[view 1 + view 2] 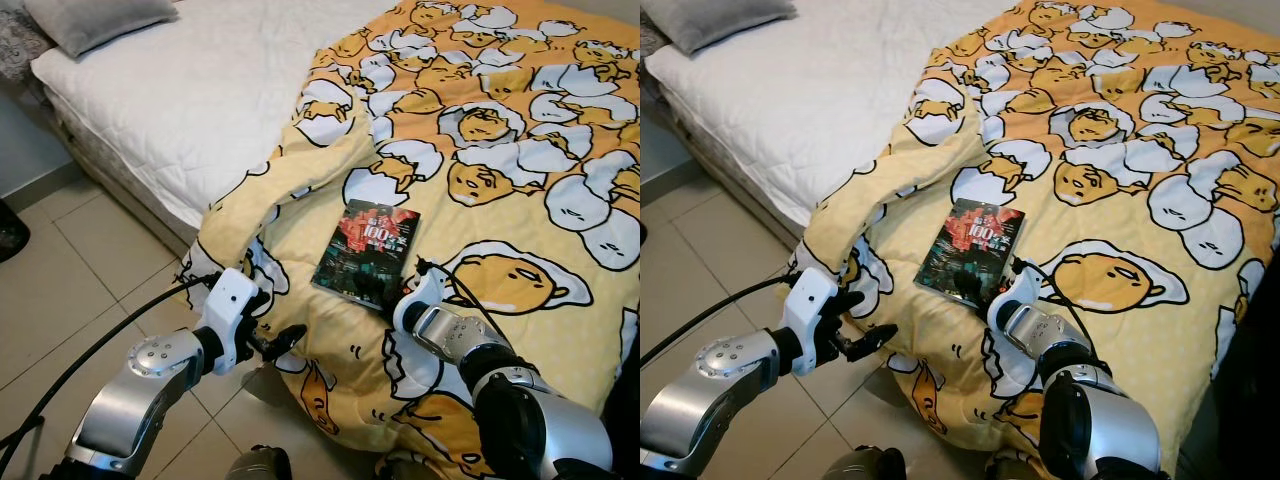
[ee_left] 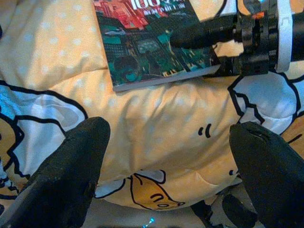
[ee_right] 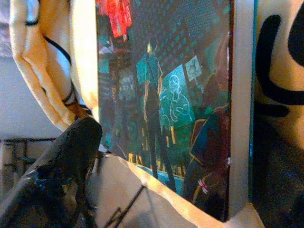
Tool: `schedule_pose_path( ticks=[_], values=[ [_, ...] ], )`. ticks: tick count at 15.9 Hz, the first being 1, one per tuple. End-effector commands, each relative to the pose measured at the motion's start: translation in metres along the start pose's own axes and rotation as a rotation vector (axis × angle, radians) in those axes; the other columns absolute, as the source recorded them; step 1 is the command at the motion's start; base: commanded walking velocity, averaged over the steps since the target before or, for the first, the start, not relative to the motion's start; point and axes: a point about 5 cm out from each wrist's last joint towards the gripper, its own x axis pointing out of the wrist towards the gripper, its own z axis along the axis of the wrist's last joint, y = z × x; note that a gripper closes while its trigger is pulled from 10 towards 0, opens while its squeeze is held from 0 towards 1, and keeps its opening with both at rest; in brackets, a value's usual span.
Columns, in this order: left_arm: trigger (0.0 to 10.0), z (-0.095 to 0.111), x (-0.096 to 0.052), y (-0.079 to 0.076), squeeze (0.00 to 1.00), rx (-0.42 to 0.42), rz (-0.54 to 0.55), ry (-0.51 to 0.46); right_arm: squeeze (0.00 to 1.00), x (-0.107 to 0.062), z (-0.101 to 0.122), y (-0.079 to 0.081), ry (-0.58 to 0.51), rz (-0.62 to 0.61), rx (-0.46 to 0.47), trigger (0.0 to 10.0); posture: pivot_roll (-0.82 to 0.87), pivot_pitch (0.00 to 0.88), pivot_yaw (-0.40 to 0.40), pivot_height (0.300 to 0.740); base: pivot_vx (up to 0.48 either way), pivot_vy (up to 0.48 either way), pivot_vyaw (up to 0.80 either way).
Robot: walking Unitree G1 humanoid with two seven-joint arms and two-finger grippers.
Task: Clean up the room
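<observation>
Now right tool [image 1: 388, 296] at book [image 1: 366, 250] edge – left tool [image 1: 283, 340] open, nearby

Soft, even daylight, faint shadows — head views sharp; wrist views grainy, near black fingers [image 2: 71, 175] blurred.

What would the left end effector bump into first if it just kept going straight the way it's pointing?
Most likely the yellow blanket: the left end effector, fingers open, faces its folded edge. The book lies beyond that, with the right end effector at its near edge.
</observation>
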Motion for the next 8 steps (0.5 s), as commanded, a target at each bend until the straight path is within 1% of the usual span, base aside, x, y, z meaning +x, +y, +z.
schedule_pose_path(
  ticks=[1, 2, 3, 4, 5, 6, 8],
  values=[
    [10.0, -0.002, -0.003, 0.001, 0.0, 0.008, 0.012, 0.014, 0.0, 0.002, 0.001, 0.009, -0.025, 0.068, 0.095, 10.0, 0.08, 0.135, 0.053, 0.74, 0.0, 0.0, 0.0],
    [10.0, -0.002, -0.003, 0.001, 0.0, 0.008, 0.011, 0.013, 0.0, 0.003, 0.006, 0.015, -0.055, 0.11, 0.135, 10.0, 0.08, 0.134, 0.052, 0.74, 0.0, 0.0, 0.0],
    [10.0, -0.002, -0.002, 0.001, 0.0, 0.007, 0.01, 0.012, 0.0, 0.003, 0.012, 0.022, -0.077, 0.151, 0.167, 9.3, 0.08, 0.129, 0.05, 0.74, 0.0, 0.0, 0.0],
    [10.0, -0.002, -0.001, 0.001, 0.0, 0.006, 0.009, 0.009, 0.0, 0.004, 0.017, 0.028, -0.085, 0.188, 0.182, 3.3, 0.07, 0.126, 0.05, 0.74, 0.0, 0.0, 0.0],
    [10.0, -0.001, -0.001, 0.001, 0.0, 0.006, 0.009, 0.008, 0.0, 0.004, 0.018, 0.03, -0.085, 0.197, 0.18, 0.4, 0.07, 0.124, 0.05, 0.74, 0.0, 0.0, 0.0],
    [10.0, -0.001, -0.001, 0.001, 0.0, 0.006, 0.009, 0.007, 0.0, 0.004, 0.019, 0.032, -0.085, 0.206, 0.177, 0.0, 0.07, 0.123, 0.05, 0.74, 0.0, 0.0, 0.0],
    [10.0, -0.001, 0.0, 0.001, 0.0, 0.006, 0.009, 0.007, 0.0, 0.005, 0.019, 0.034, -0.085, 0.207, 0.185, 0.0, 0.07, 0.115, 0.049, 0.74, 0.0, 0.0, 0.0]
  ],
)
